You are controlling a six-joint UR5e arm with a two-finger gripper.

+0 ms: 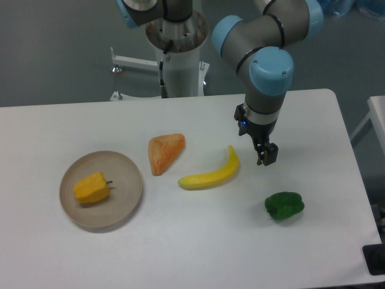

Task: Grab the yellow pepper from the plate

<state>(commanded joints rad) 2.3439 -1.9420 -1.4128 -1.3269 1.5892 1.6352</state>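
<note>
the end effector [266,155] hangs over the white counter [198,253] pointing down, fingers wide open with nothing between them. closest thing is the banana [212,173], just to its left in the picture, curving away from it. the green pepper [284,205] sits a bit below it, nearer the front edge. further left past the banana is the orange wedge piece [165,152]. way over on the far left, well apart from the end effector, the yellow pepper [91,188] lies on the plate [123,205], stem pointing right.
</note>
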